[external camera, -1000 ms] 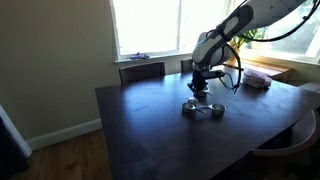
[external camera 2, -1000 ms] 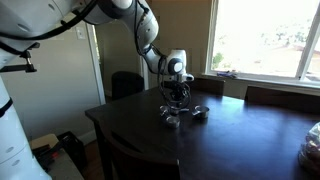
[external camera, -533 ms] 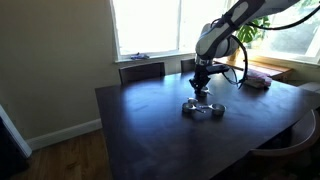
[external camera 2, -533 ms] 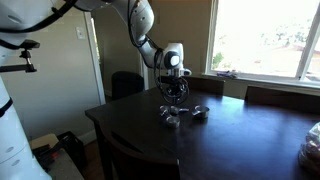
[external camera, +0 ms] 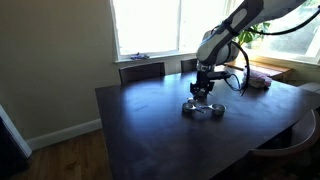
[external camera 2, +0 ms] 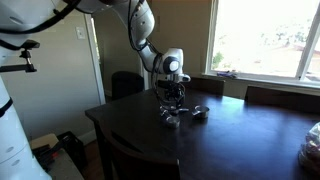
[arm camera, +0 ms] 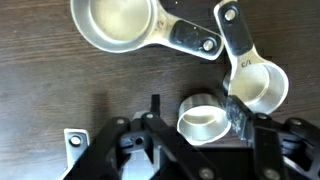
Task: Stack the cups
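Four shiny metal measuring cups lie close together on the dark table (external camera: 150,120). In the wrist view the large cup (arm camera: 120,25) is at the top, the medium cup (arm camera: 262,85) at the right with its handle pointing up, and the small cup (arm camera: 205,118) below them. My gripper (arm camera: 197,120) is open and straddles the small cup. Its right finger (arm camera: 238,118) is at the cup's wall, and the left finger (arm camera: 155,112) stands clear of it. In both exterior views the gripper (external camera: 202,93) (external camera 2: 172,97) hangs just above the cups (external camera: 203,109) (external camera 2: 180,117).
A pinkish bulky bag (external camera: 258,80) lies at the table's far side near the window. Chairs (external camera: 142,70) (external camera 2: 125,85) stand against the table edges. The robot arm (external camera 2: 145,40) reaches in from above.
The jaws have spread apart from a shut state. The gripper rose a little and has come back down over the cups.
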`<state>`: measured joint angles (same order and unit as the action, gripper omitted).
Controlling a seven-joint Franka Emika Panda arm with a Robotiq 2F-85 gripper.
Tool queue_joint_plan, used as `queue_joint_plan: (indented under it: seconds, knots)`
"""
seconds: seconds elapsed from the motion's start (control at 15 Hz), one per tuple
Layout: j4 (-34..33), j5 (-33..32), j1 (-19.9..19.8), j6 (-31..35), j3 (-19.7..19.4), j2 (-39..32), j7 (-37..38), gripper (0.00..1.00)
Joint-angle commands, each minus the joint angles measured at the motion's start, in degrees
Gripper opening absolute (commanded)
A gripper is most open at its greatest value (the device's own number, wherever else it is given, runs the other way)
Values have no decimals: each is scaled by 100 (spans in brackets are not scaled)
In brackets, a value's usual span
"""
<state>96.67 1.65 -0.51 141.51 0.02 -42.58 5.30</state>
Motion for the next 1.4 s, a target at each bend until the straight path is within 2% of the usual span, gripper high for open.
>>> queue_joint_plan:
  seconds: [0.0, 0.2, 0.47, 0.53, 0.6, 0.73, 0.93, 1.07, 1.13, 1.2, 1.27, 1.33]
  knots:
    - [-39, 278, 79, 188, -33, -103, 439, 95]
    - [-205, 405, 105, 305, -88, -238, 735, 99]
    - [-488, 495, 102, 262, -185, -388, 1051, 84]
    - [-558, 501, 103, 238, -218, -430, 1125, 77]
    - [-611, 497, 110, 226, -260, -471, 1213, 79]
    - [-724, 493, 100, 197, -300, -564, 1286, 74]
    - [-892, 484, 115, 129, -336, -753, 1377, 73]
    - [-985, 487, 127, 96, -332, -880, 1401, 69]
    - [-1039, 486, 134, 77, -314, -949, 1389, 64]
    - [-1078, 482, 143, 60, -312, -1003, 1393, 64]
    - [-1129, 472, 161, 34, -311, -1059, 1393, 45]
    - [-1149, 471, 173, 22, -309, -1089, 1396, 40]
